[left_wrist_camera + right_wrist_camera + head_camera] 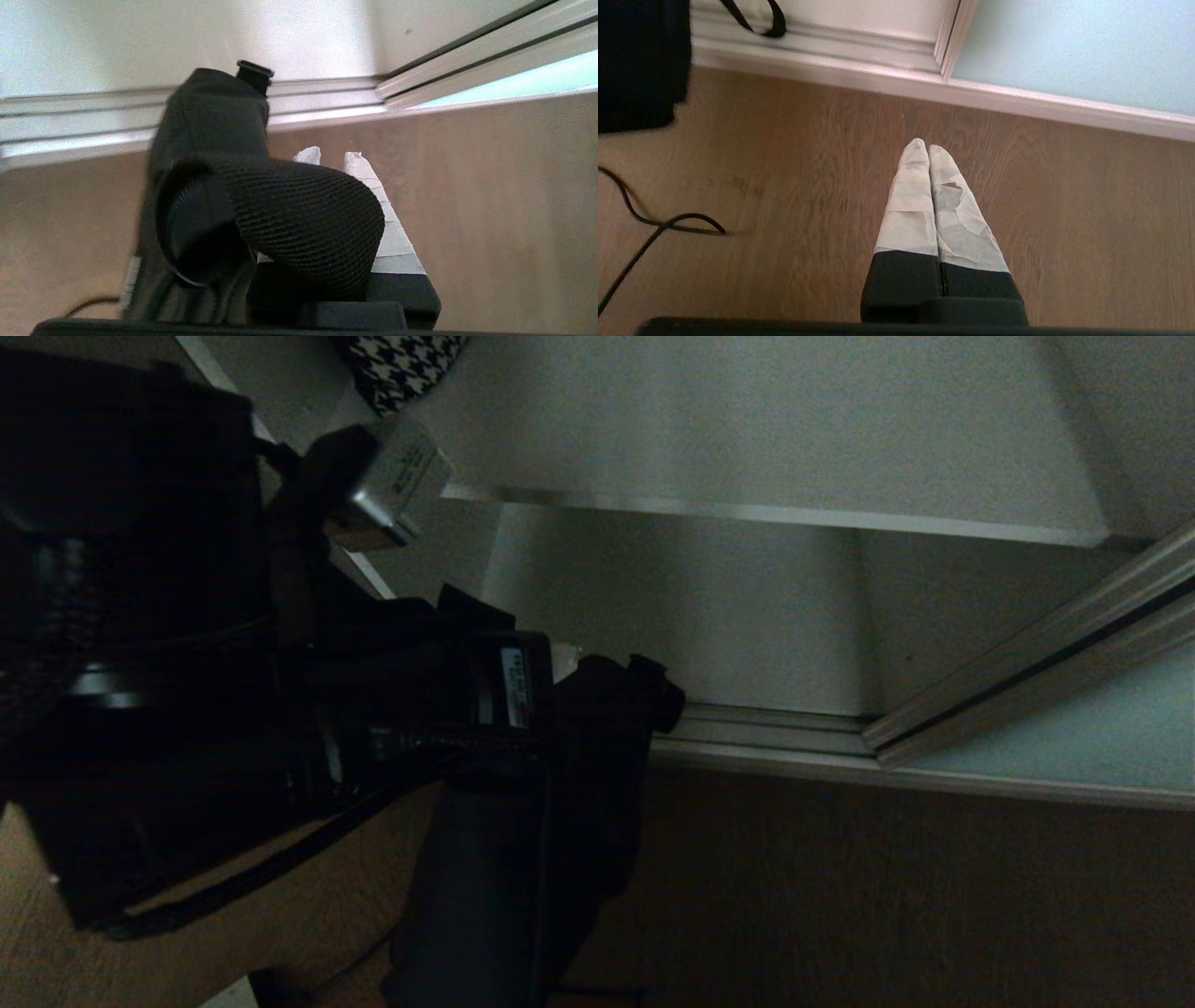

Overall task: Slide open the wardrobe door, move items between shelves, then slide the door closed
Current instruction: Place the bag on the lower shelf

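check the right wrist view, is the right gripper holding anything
No, the right gripper is shut with nothing between its taped fingers, hanging over bare wooden floor.

— How many bundles did you have?
— One black bundle (pixel 280 219), pinched in my left gripper (pixel 332 156).
— Shelves?
— I counted one shelf (pixel 747 439) above the wardrobe's bottom.
— Doors?
— One glass door (pixel 1074 737).
— And your grippers?
— Two; my right gripper (pixel 927 148) was closed on nothing. One cable (pixel 649 233) lay on the floor.
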You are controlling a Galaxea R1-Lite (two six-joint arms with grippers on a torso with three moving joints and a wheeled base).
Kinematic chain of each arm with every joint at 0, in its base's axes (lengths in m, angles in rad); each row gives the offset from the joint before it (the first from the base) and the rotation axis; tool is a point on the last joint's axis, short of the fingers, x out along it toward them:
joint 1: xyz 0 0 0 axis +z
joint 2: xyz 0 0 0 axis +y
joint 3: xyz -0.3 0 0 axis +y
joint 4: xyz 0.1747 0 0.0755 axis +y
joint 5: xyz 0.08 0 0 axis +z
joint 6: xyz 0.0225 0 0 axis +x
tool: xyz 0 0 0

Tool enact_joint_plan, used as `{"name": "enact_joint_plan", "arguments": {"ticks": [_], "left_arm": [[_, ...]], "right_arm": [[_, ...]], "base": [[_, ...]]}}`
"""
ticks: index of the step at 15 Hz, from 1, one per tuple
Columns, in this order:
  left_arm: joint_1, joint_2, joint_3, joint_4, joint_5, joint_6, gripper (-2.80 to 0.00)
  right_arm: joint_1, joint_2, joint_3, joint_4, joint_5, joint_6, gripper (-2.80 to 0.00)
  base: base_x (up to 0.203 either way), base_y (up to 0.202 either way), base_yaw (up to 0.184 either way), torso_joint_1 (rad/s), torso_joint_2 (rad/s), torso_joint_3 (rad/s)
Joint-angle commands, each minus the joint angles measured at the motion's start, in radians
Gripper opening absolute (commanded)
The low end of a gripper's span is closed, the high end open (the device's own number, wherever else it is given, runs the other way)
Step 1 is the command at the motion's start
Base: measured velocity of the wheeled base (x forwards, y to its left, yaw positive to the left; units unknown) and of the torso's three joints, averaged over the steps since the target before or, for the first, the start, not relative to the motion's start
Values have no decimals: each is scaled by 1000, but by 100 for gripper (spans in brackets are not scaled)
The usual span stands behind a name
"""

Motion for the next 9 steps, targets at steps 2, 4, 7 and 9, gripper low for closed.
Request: {"name": "enact_joint_plan", "arguments": {"ticks": [2,4,7,9], "left_arm": [[-46,-22,21,-3,3,-4,-280],[-46,-3,29,-4,2,-7,-280],[-46,35,25,-18,-7,-21,-280],[-47,40,21,-22,-12,-48,-280]], "right_arm": [[0,-1,0,0,0,0,-280],[0,-1,0,0,0,0,-280],[0,-2,0,0,0,0,-280],[0,-1,0,0,0,0,-280]], "base": [[0,0,0,4,5,-200],[0,0,0,7,7,-170],[0,0,0,3,-1,-40],[0,0,0,0,0,0]]}}
